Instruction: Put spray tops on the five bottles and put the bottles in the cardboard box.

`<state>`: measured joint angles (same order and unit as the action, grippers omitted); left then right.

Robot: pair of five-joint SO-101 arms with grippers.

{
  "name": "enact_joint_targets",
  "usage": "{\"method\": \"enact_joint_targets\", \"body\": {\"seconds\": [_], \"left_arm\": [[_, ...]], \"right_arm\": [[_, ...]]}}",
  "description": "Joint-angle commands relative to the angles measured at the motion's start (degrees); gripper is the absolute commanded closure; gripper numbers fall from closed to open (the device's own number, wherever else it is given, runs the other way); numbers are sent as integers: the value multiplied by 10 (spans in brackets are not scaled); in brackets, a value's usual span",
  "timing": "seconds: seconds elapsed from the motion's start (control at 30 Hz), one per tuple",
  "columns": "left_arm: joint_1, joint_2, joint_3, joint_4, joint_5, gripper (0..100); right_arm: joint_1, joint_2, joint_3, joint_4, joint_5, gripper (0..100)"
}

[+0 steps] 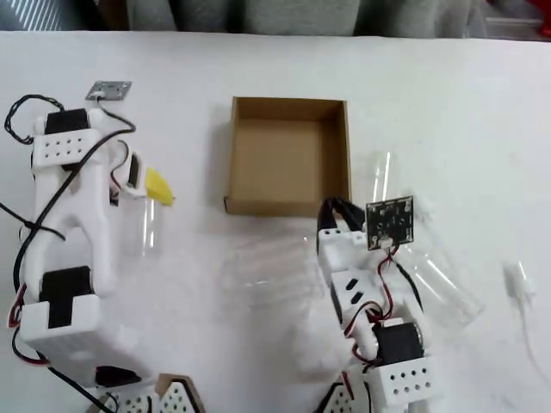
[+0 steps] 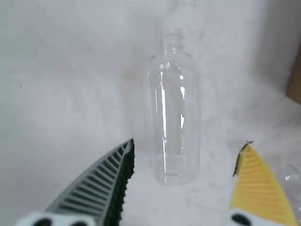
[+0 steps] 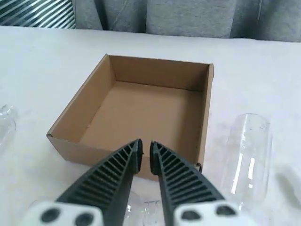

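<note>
End effector on my left [image 2: 188, 142] gapes before a clear plastic bottle [image 2: 174, 113] lying left of the brown cardboard box [image 1: 245, 155]; likely light, slick and squashy, it wants a gentle mid-body grip.

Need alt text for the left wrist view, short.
A clear bottle with no spray top lies on the white table, neck pointing away, ahead of the open left gripper, one finger grey, one yellow. A cardboard box corner shows at one edge.
</note>
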<state>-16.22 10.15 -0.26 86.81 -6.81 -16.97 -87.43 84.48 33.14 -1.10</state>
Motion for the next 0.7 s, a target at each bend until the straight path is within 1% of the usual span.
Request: {"method": "enact_joint_targets", "body": {"seconds": [0.0,0.2,0.37,0.67], "left_arm": [[7,-29,-2,-37,53,657],[23,16,11,-68,88,657],[35,81,-18,-76,92,657],[34,143,-57,-88,92,657]], "right_arm": [[-7,-8,-5,-14,7,981],[-7,-9,-5,-14,7,981],[-7,-8,-5,-14,7,981],[-7,-7,-5,-15,7,981]]}}
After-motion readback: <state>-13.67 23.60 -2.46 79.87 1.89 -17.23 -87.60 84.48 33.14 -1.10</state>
